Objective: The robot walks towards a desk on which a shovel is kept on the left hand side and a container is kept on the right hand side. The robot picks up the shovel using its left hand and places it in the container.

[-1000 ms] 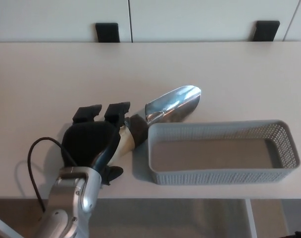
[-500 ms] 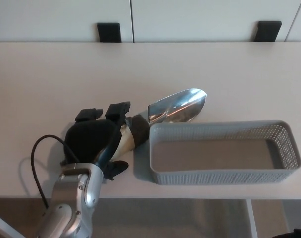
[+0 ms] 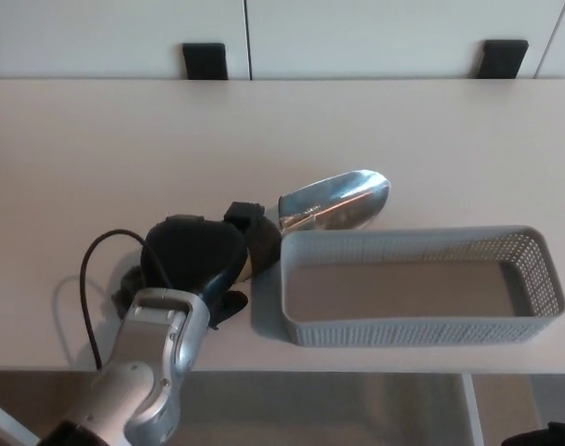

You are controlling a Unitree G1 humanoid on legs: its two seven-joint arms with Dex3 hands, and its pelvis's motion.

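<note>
head view, left hand (image 3: 197, 265): we see it wrapped round the shovel (image 3: 334, 201) handle.
shovel: blade points up-right, just behind the container (image 3: 413, 327) far rim, not yet inside.
axis: we judge container lies right of hand, long side across bench (image 3: 97, 139).
right hand: not visible.

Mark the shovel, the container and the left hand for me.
shovel (image 3: 343, 197), head view, on the shiny metal blade.
container (image 3: 408, 331), head view, on its near mesh wall.
left hand (image 3: 197, 255), head view, on the black back.

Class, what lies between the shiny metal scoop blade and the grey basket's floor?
The perforated grey plastic basket's far wall, below the shiny metal shovel blade, in the head view.
</note>
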